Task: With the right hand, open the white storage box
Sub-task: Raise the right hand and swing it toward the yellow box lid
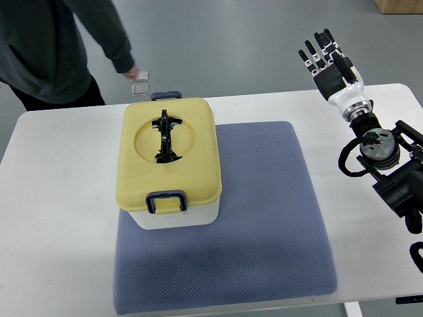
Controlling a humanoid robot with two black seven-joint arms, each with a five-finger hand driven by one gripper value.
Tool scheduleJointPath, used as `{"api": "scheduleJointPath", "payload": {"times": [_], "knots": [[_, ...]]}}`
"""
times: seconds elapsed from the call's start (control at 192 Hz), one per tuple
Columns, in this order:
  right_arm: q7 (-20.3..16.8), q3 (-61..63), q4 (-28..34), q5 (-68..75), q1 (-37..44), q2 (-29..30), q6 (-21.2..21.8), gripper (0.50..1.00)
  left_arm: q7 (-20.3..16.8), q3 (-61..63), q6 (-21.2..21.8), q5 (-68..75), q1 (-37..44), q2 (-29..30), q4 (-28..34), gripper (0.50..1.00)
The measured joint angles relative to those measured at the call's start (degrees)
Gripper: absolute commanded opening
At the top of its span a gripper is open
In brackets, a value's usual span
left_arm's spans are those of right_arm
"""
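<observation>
Reaching needs leftward travel: right robot hand (328, 61), fingers spread, empty, hangs well right of white storage box (173, 212); yellow lid (170, 153) closed.

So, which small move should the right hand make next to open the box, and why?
Probably bring the right hand left and toward the robot, to the front latch of the storage box. The hand hangs open past the table's far edge, and the yellow lid looks closed.
</observation>
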Motion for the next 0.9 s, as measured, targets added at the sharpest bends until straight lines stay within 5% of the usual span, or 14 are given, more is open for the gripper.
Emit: {"api": "scheduleJointPath", "payload": {"times": [0.479,0.719,0.901], "knots": [[-0.05,-2.04,0.00,-3.91,1.61,-0.28,-0.02,0.930,0.44,-0.19,0.23,-0.09,0.00,0.00,0.00,1.000],[-0.16,-7.26,0.28,-27.25,8.47,-1.71,1.13,0.930,0.44,-0.11,0.23,-0.09,0.00,0.00,0.00,1.000],[-0.12,-14.00,5.24,-54.19,16.64,-6.07,6.27,0.930,0.44,-0.10,0.10,-0.09,-0.02,0.00,0.00,1.000]]}}
